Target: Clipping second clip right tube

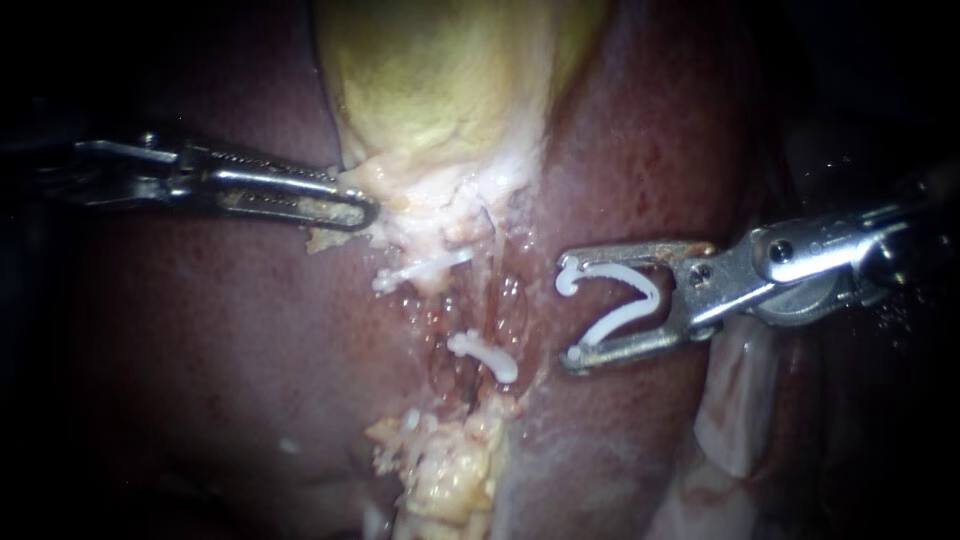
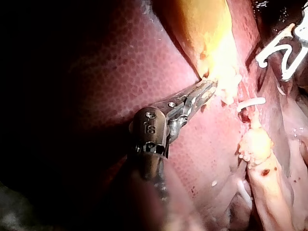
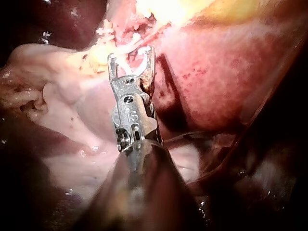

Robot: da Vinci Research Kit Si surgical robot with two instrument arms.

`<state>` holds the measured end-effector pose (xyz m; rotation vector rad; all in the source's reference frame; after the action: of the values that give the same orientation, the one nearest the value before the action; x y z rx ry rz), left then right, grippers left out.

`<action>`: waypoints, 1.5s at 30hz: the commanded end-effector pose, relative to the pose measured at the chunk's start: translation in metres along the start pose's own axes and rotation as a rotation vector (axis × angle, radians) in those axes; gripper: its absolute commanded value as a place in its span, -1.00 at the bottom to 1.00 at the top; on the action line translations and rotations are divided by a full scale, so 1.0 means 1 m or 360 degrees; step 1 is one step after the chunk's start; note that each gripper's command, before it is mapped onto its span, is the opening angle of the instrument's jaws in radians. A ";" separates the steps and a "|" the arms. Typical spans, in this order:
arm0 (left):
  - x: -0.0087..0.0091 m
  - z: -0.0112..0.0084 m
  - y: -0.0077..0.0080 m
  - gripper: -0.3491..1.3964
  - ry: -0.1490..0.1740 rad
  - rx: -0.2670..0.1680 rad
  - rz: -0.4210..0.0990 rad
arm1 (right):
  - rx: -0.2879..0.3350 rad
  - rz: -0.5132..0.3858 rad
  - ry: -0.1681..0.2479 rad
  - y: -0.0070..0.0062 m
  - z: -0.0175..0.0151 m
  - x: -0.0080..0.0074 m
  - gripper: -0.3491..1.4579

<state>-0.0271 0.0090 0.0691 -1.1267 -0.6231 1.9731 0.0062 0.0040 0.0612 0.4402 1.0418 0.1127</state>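
Far left: the left instrument [image 1: 365,212] comes in level. Its end effector is closed down on pale tissue at the lower edge of the gallbladder [image 1: 450,80].

Centre: two white clips are already seated. The upper clip [image 1: 425,268] sits just below that grasp, and the lower clip [image 1: 485,355] lies further down.

I judge the right tube [image 1: 507,300] to be the glistening strand running roughly up-down between them, toward the right. Its outline is not sharp.

Right: the right instrument [image 1: 570,312] has its end effector spread wide. It carries an open clip [image 1: 625,300] seated against both jaws, mouth facing left.

The tube lies just left of that mouth, not touching it, with its long axis across the opening. The right instrument is the nearer one.

Judgement: advance leftward to straddle the tube, keeping apart from the lower clip.
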 end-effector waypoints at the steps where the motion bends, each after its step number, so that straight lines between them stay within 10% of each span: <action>1: 0.0000 0.0000 0.0000 -1.00 0.0000 0.0000 0.0000 | 0.0000 0.0000 0.0000 0.0000 0.0000 0.0000 -0.06; 10: 0.0013 -0.0024 0.0005 -1.00 -0.0009 -0.0012 -0.0011 | 0.0000 0.0000 0.0000 0.0000 0.0000 0.0000 -0.06; 26: 0.0062 -0.0115 0.0014 -1.00 0.0142 0.0009 -0.0017 | 0.0002 0.0000 0.0001 -0.0001 -0.0001 0.0001 -0.06; 45: 0.0060 -0.0115 0.0019 -1.00 0.0147 0.0024 -0.0021 | 0.0077 0.0322 0.0109 -0.0004 0.0015 0.0014 -0.06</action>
<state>-0.0196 0.0132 0.0589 -1.1948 -0.5654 1.8998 0.0084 0.0036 0.0606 0.6103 1.0684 0.3117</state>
